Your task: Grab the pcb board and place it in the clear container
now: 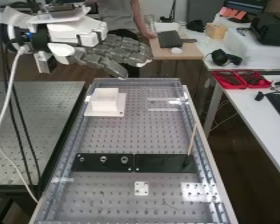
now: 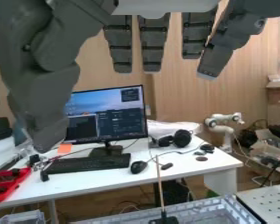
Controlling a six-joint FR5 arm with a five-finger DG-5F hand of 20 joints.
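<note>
We have the hand (image 1: 117,52) raised near the far end of the perforated tabletop (image 1: 131,134), its fingers loosely straight and holding nothing; in the wrist view the fingers of the hand (image 2: 154,42) hang apart, the thumb well clear of them. Lower than the hand stands a white block on a white base (image 1: 105,103). Beside that, toward the side the fingertips point to, sits what looks to us like the clear container (image 1: 164,107). Farther from the hand, two black plates (image 1: 103,162) lie end to end, and a thin stick (image 1: 192,139) rises from the one on the fingertip side. Farther still lies a small pale plate (image 1: 142,188). Which piece is the pcb board, we cannot tell. Out past the fingertips, red trays (image 1: 229,79) rest on a white desk (image 1: 245,107).
</note>
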